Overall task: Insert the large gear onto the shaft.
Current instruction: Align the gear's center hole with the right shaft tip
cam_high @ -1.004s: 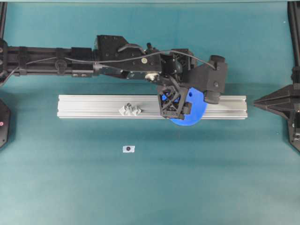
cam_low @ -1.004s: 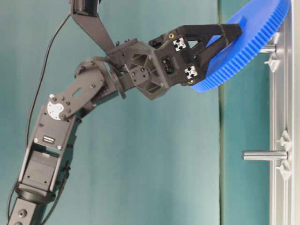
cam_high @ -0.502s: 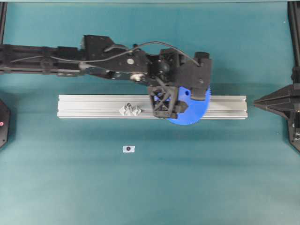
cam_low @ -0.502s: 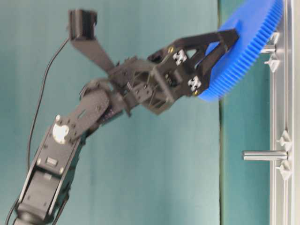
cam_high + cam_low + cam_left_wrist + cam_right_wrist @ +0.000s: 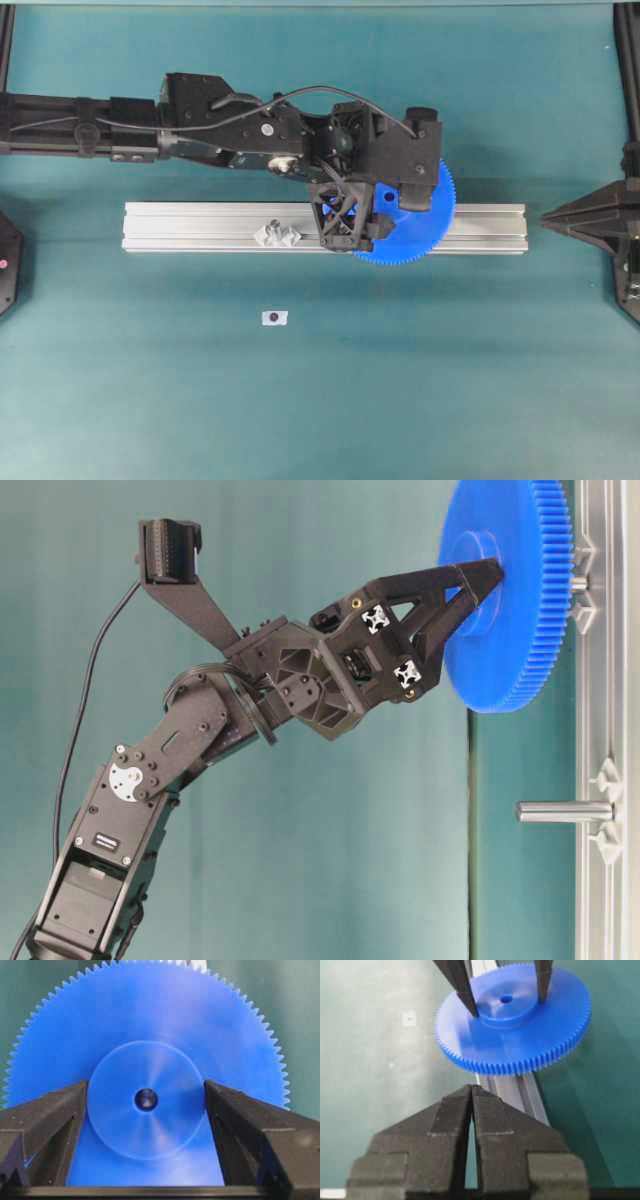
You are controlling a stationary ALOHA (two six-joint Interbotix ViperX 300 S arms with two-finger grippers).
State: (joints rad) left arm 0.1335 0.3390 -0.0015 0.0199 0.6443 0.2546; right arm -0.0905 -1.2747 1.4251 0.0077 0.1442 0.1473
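While the arm reaches across:
Left gripper (image 5: 482,588): fingers clamped on the hub of the large gear (image 5: 415,225).
Large gear: tilted above the rail (image 5: 200,228).
Right gripper (image 5: 471,1091): jaws closed, empty, far right.

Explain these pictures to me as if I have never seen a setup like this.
Two robot arms face each other across a green table. One picture looks straight down, one looks along the table and appears turned sideways, and two come from cameras on the arms' wrists. An aluminium rail lies on the table with small clear plastic mounts on it. The left claw grips the large gear, a blue toothed disc, by its raised hub, holding it tilted just above the rail. A silvery pin stands free further along. The right claw waits closed, holding nothing.
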